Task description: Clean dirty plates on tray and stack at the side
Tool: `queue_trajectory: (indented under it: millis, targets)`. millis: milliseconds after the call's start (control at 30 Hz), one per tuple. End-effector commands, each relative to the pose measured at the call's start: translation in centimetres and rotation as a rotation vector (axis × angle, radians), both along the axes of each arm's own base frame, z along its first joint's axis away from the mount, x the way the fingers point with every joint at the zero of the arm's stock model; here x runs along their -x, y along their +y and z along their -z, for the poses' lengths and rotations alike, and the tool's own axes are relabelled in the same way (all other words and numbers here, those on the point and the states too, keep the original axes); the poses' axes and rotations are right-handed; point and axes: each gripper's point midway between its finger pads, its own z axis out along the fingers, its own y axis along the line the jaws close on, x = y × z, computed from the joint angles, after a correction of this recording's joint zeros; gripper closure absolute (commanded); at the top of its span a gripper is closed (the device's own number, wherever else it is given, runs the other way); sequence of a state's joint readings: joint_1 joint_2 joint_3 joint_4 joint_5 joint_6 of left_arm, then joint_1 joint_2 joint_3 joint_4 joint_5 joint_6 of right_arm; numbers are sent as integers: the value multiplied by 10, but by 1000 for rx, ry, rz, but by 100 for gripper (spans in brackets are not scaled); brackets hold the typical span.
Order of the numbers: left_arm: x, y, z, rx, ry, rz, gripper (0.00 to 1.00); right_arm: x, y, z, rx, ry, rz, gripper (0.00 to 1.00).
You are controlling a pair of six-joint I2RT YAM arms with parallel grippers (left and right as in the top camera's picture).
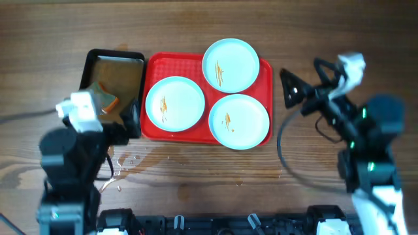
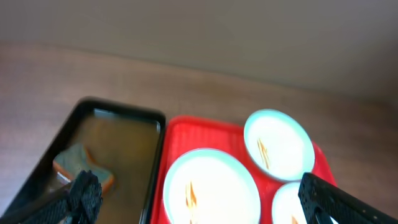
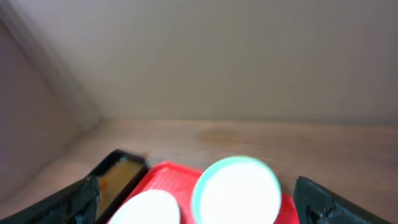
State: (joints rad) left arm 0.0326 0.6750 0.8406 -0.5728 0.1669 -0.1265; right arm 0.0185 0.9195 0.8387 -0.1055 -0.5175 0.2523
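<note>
Three streaked plates (image 1: 174,103) lie on the tray (image 1: 152,66).
Both left gripper (image 2: 202,196) and right gripper (image 3: 199,198) gape wide, holding nothing.

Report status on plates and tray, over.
Left gripper open, right gripper open, both empty. Three streaked plates on red tray, none stacked. Sponge in black pan, nothing blocking.

The tabletop (image 1: 196,183) is brown wood with lines in it, and it looks dull, with a few shiny wet drops (image 1: 124,160). The tray (image 1: 153,65) is red plastic, textured and shiny. The plates (image 1: 179,104) are smooth and glossy. The pan (image 1: 116,53) is black with a shiny rim. The sponge (image 2: 74,163) in it looks soft, though the view is blurry. The left pincer (image 2: 198,193) has dull black fingers (image 2: 87,194).
</note>
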Motion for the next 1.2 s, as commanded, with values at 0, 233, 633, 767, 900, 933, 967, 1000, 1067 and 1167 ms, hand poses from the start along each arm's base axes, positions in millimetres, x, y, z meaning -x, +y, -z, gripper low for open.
queue_trajectory:
  millis: [0,233,633,767,900,933,967,1000,1067,1167]
  targets:
    - [-18,-3,-7,19,118,15,0,-16,26,-12,-19,101,-162,0]
    - [-41,-4,24,89,444,11,0,-41,75,15,63,315,-288,0]
    - [-79,2,64,166,597,23,0,-55,160,93,150,513,-438,0]
    - [-79,2,64,167,597,23,0,-79,170,98,40,539,-384,0]
    - [-79,2,64,167,598,23,0,-90,179,112,32,535,-391,3]
    - [-79,2,64,167,598,23,0,-90,183,119,41,546,-389,5]
    - [-79,2,64,167,598,23,0,-90,184,123,46,555,-385,7]
    - [-79,2,64,166,597,22,0,-91,186,130,57,569,-371,9]
    - [-80,5,65,155,594,9,0,-92,189,142,66,603,-330,11]
    - [-80,13,67,121,596,-31,0,-92,193,147,98,620,-293,14]
